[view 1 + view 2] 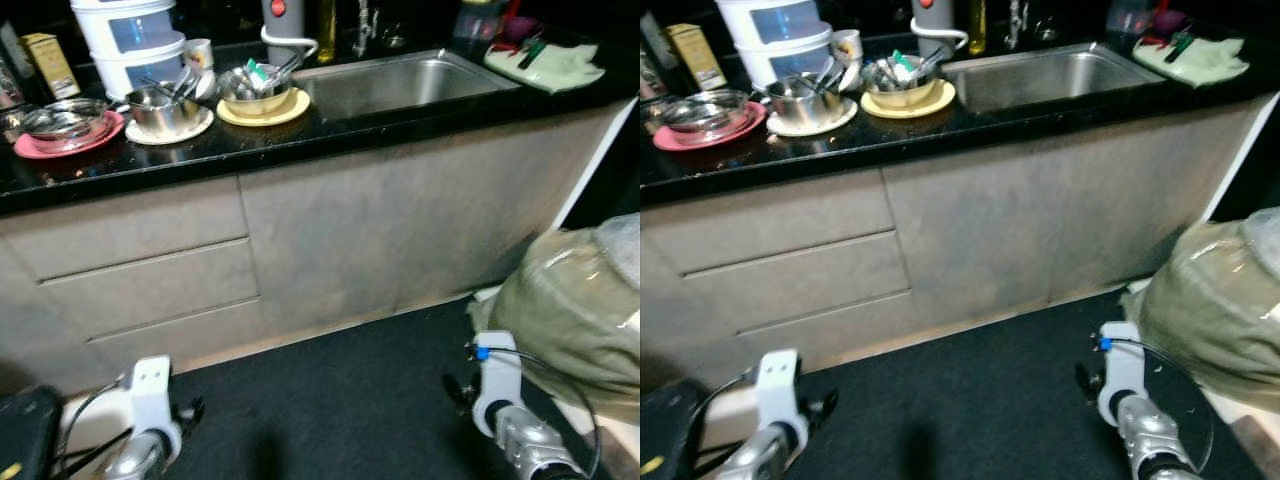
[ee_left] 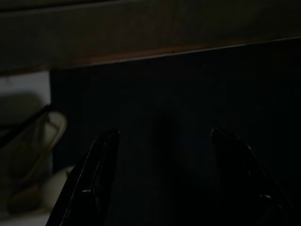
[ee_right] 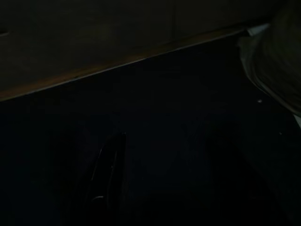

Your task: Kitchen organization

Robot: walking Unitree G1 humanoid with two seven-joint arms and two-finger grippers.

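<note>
Dishes (image 1: 166, 108) beside sink (image 1: 402, 82) (black countertop (image 1: 300, 135))

Counter (image 1: 330, 128) left crowded with dishes (image 1: 165, 108); sink (image 1: 400, 82) open

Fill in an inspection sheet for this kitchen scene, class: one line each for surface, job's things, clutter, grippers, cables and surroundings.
Surface: black countertop with a steel sink, basin looks empty.
Job's things: steel bowl on a pink plate; utensil-filled pot on a white plate; utensil-filled bowl on a yellow plate.
Clutter: stacked white container, mug, yellow box, pale green cloth.
Grippers: left gripper open, hanging low over the dark floor mat; right gripper also low, fingers too dark to judge.
Cables: thin black wire loops at both wrists.
Surroundings: grey cabinet drawers; bulging plastic-covered bag on the right.
</note>
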